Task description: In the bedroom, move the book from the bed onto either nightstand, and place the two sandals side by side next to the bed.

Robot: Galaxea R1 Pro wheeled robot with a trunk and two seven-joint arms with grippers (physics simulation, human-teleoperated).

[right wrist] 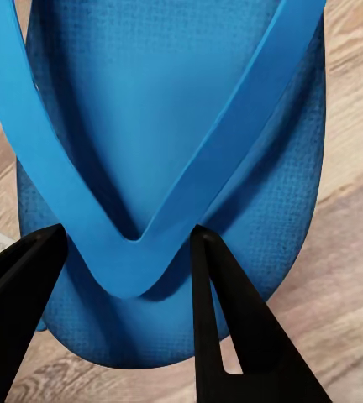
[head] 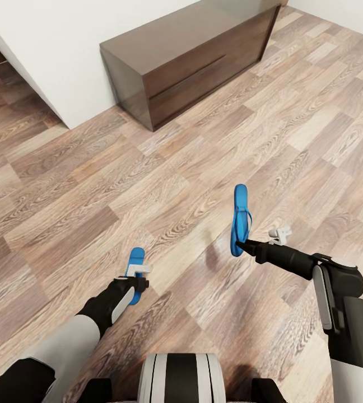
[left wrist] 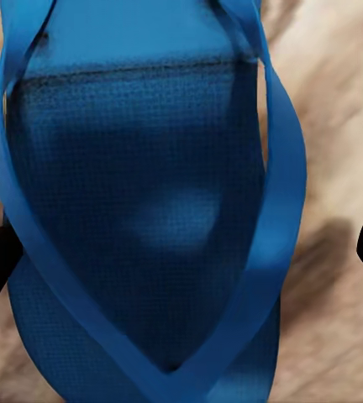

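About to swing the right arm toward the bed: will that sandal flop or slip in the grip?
Probably stays put: the right gripper pinches the sandal at its strap junction. The slim sole stands out straight, so it looks fairly stiff and light. Held at one end, it may still pivot on fast swings.

Light is bright, soft and even across the floor (head: 181, 168) — no glare spots, only a dull sheen on the cabinet (head: 192, 56) top. Beside the right sandal (head: 240, 218), toward the robot's left, lies a faint, blurred shadow. The head view is sharp, its boards bending slightly toward the edges. In the left wrist view the left sandal (left wrist: 148, 210) is dim and grainy, the floor behind it smeared — the right wrist view is crisper.
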